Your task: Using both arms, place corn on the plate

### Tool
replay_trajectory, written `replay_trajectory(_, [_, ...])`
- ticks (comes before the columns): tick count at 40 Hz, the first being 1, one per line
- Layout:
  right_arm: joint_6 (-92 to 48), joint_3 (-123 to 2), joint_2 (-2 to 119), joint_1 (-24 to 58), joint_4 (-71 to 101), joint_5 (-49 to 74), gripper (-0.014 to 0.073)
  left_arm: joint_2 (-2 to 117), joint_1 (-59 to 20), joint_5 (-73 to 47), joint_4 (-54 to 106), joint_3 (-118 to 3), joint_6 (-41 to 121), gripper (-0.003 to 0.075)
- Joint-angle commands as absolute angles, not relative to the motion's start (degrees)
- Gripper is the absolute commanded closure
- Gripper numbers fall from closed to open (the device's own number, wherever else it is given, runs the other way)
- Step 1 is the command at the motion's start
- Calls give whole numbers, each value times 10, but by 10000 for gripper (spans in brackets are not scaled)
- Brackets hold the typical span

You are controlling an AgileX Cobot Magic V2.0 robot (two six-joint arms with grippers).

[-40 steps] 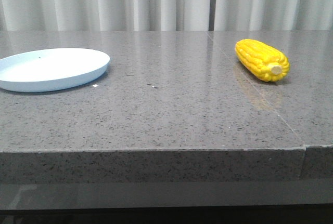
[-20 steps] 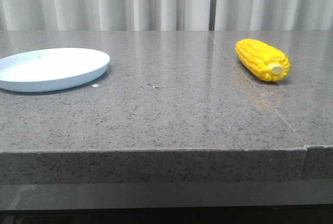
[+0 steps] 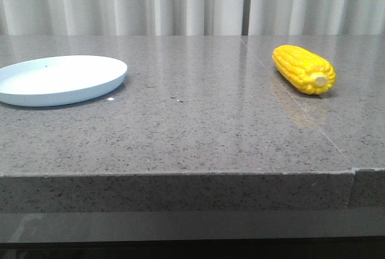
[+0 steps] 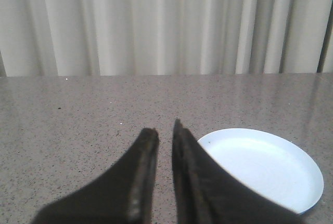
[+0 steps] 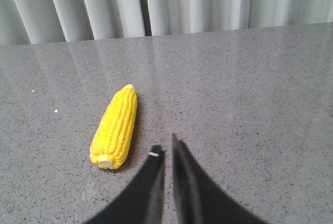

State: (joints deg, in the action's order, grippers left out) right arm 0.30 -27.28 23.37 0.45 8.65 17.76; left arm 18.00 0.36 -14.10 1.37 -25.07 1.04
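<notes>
The corn (image 3: pixel 302 68), a bright yellow cob with a pale stub end facing the front, lies on the grey stone table at the right. The plate (image 3: pixel 60 79), round and pale blue-white, sits at the left and holds nothing. Neither gripper shows in the front view. In the left wrist view my left gripper (image 4: pixel 164 128) is slightly open and empty above the table, with the plate (image 4: pixel 263 167) just beside it. In the right wrist view my right gripper (image 5: pixel 165 143) is slightly open and empty, hovering a short way beside the stub end of the corn (image 5: pixel 115 128).
The grey speckled table (image 3: pixel 198 127) has a seam running front to back near the corn, and its front edge runs across the lower front view. White curtains (image 3: pixel 192 0) hang behind the table's far edge.
</notes>
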Motion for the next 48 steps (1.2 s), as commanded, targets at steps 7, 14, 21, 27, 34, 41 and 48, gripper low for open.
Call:
replay_trajectory(7, [0,-293,241,2,90,126,-72,189,5,-90,16,-270,5,98])
replay_trajectory(14, [0,-293,241,2,90,127,-50,189,5,-87,16,-270,5,95])
replay_trajectory(21, [0,-293,241,2,90,127,-50,221,3,-85,16,-270,5,138])
replay_trajectory(27, [0,-293,241,2,90,127,-50,315,-6,-91,33,-292,5,167])
replay_trajectory(34, [0,-293,241,2,90,127,-50,450,-39,-161,33,-375,5,167])
replay_trajectory(41, [0,-293,241,2,90,127,-50,605,-64,-276,33,-493,0,167])
replay_trajectory(48, [0,-293,241,2,90,127,-50,760,-64,-406,33,-627,-18,167])
